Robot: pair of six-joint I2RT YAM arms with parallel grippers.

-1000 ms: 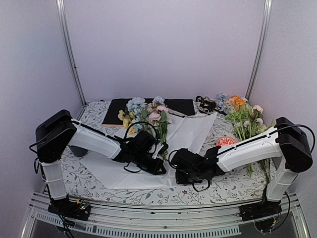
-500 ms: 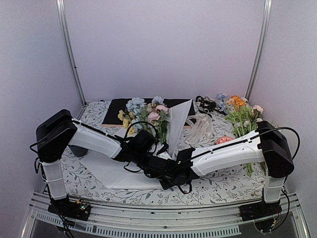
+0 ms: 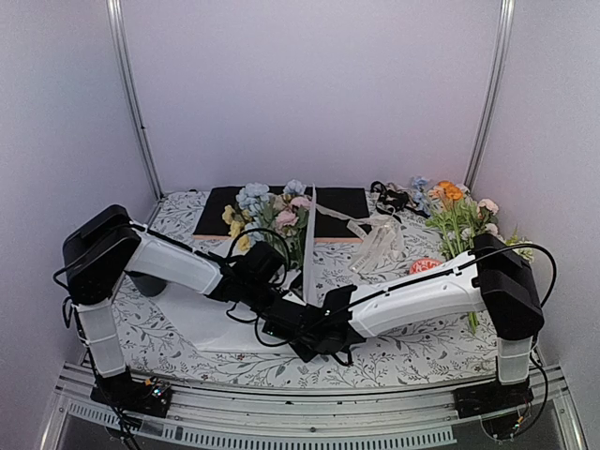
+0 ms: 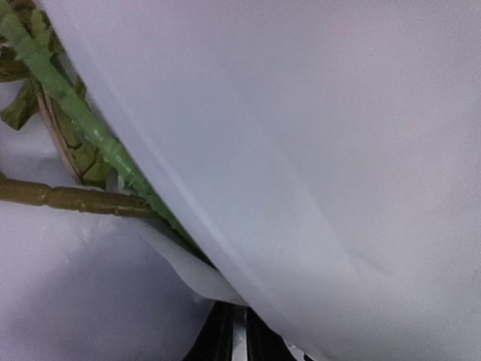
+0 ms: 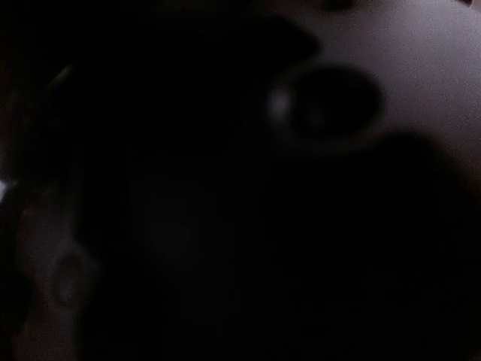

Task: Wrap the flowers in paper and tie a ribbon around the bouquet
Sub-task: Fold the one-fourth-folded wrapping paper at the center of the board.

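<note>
The flowers [image 3: 267, 211] lie on the white paper [image 3: 192, 319], blooms toward the back. The paper's right half is lifted and stands edge-on as a thin upright line [image 3: 309, 239] beside the stems. My right gripper [image 3: 292, 330] has reached across to the left, low at the paper's near edge, and is shut on the paper; its wrist view is black. My left gripper [image 3: 272, 298] sits by the stem ends. In the left wrist view the paper [image 4: 316, 150] drapes over green stems [image 4: 83, 120], and the gripper [image 4: 238, 335] has its jaws almost together, tips hidden under the sheet. The cream ribbon [image 3: 375, 239] lies right of the paper.
A black sheet [image 3: 342, 200] with a peach sheet's edge [image 3: 339, 239] under it lies at the back. Orange-and-yellow sprigs [image 3: 459, 217], a red-and-white disc [image 3: 427, 266] and a black ribbon [image 3: 389, 199] sit at the right. The two arms cross close together at the front centre.
My right arm swept left across the table, pulling the paper's right half up and over toward the flowers. The ribbon and peach sheet came into view. The left arm barely moved.
</note>
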